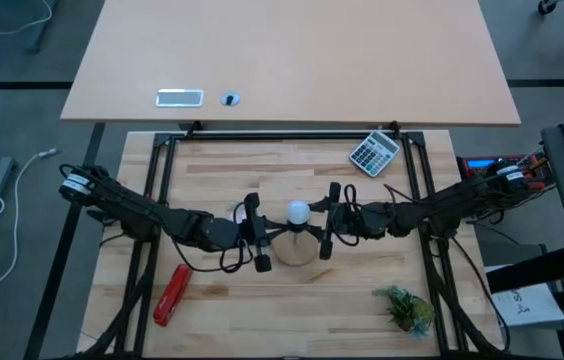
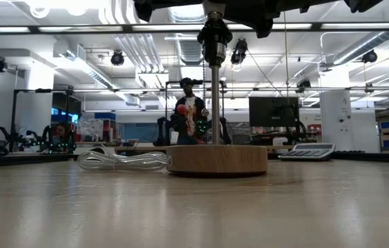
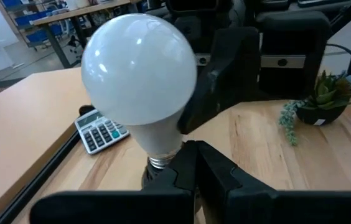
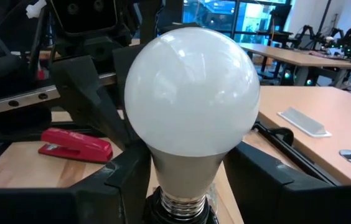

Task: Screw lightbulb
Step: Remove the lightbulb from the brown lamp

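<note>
One round white lightbulb (image 1: 297,211) is held above mid-surface, far from every edge. Left fingers (image 1: 258,233) are pinching shut below it; right fingers (image 1: 328,221) are flanking it narrowly.

Both arms are black, built of jointed segments, with loose black cables looping along them and white connector tags near their outer ends. The left gripper (image 1: 259,232) and right gripper (image 1: 330,220) carry blocky matte black fingers on rails with small screw heads.
</note>
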Tool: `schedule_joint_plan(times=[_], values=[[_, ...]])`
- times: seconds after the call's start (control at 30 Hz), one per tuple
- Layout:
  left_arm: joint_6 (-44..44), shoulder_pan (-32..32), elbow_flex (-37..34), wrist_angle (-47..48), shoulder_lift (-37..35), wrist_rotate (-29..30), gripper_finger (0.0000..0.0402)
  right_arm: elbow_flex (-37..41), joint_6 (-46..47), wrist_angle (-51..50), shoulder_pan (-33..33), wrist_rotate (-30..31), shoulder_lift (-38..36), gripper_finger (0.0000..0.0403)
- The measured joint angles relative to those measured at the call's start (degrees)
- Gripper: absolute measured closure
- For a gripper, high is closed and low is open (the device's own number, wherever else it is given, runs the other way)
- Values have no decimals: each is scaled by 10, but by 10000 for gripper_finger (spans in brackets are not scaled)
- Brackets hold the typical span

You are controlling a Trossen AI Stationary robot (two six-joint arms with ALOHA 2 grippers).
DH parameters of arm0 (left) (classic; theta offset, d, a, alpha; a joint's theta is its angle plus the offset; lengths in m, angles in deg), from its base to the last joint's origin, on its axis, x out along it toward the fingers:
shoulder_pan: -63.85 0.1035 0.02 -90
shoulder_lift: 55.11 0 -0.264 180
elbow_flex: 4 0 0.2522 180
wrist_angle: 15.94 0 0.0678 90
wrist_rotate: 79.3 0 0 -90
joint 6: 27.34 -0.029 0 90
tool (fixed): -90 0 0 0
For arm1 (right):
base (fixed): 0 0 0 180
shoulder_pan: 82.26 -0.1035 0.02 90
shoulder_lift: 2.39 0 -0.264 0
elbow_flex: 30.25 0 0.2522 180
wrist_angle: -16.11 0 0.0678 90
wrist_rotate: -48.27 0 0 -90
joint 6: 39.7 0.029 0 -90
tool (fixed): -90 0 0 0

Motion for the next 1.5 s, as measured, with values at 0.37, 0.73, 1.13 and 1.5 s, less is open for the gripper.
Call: schedule_joint_plan(times=[0.37, 0.73, 1.13, 1.5], values=[[7, -3, 0, 13, 0, 1, 402, 0, 6, 13, -1, -11, -1, 219], [32, -17, 0, 31, 0, 1, 401, 0, -1, 12, -1, -12, -24, 221], [32, -23, 0, 30, 0, 1, 401, 0, -9, -25, -1, -12, -47, 222], [31, -24, 0, 29, 0, 2, 402, 16, -10, -30, -1, -12, -73, 221]])
